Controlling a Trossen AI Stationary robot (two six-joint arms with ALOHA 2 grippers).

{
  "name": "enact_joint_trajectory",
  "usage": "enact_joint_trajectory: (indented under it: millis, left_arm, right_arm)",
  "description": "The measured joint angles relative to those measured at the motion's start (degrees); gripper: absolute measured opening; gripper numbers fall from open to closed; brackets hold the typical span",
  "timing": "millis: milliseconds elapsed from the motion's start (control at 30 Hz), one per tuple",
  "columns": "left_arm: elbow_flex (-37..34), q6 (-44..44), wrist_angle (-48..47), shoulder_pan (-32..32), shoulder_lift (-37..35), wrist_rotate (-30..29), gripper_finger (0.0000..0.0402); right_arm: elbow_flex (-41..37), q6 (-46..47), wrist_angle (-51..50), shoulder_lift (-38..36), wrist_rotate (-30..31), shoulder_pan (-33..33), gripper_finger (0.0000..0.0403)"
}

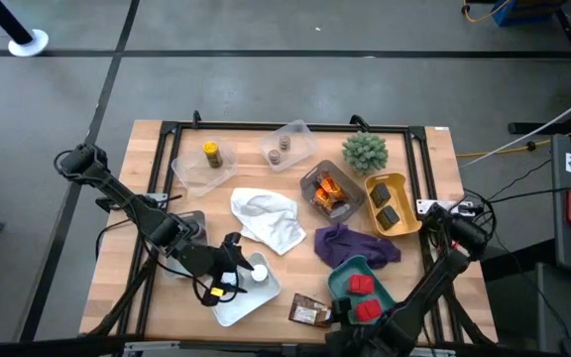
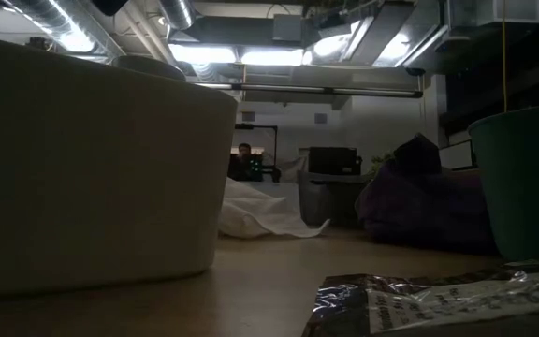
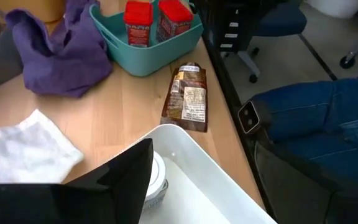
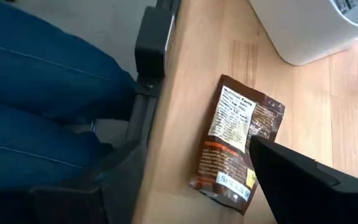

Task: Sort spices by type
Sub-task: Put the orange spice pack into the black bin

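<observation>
White-capped jar [image 1: 259,270] sat in the white tray [image 1: 228,307] near the surface's front edge, the left end effector [image 1: 234,266] released just over it. A brown packet [image 1: 309,312] lay flat at the front edge between the trays, under the right end effector [image 1: 337,315], also released. Two red boxes [image 1: 362,297] stood in the teal tray [image 1: 337,280] beside it.

A white cloth [image 1: 266,220] is lying crumpled mid-table [image 1: 147,288], with a purple cloth [image 1: 355,245] bunched beside it. A green spiky plant [image 1: 365,152] is standing near the far edge. A person's blue-trousered legs [image 4: 36,106] are being shown beyond the near edge.
</observation>
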Motion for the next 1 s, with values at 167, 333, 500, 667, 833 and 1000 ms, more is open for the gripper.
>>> enact_joint_trajectory:
  millis: [167, 333, 500, 667, 833, 1000]
  left_arm:
    - [0.0, -2.2, 0.0, 0.0, 0.0, -0.1, 0.0265]
    - [0.0, -1.9, 0.0, -0.1, 0.0, 0.0, 0.0265]
    - [0.0, -2.6, 0.0, -0.1, 0.0, 0.0, 0.0265]
    - [0.0, -3.0, 0.0, -0.1, 0.0, 0.0, 0.0265]
    - [0.0, -2.8, 0.0, -0.1, 0.0, 0.0, 0.0265]
    - [0.0, -2.8, 0.0, -0.1, 0.0, 0.0, 0.0265]
  right_arm:
    - [0.0, -1.1, -0.8, 1.4, -0.5, -0.3, 0.0285]
    - [0.0, -1.1, -2.8, 2.8, -1.7, -0.3, 0.0285]
    - [0.0, -1.1, -4.1, 4.3, -2.1, -0.3, 0.0285]
    - [0.0, -1.2, -6.3, 4.5, -0.4, -0.4, 0.0285]
    - [0.0, -1.4, -8.7, 4.5, 1.3, -0.7, 0.0285]
    - [0.0, -4.6, -8.2, 4.5, 0.9, -1.1, 0.0285]
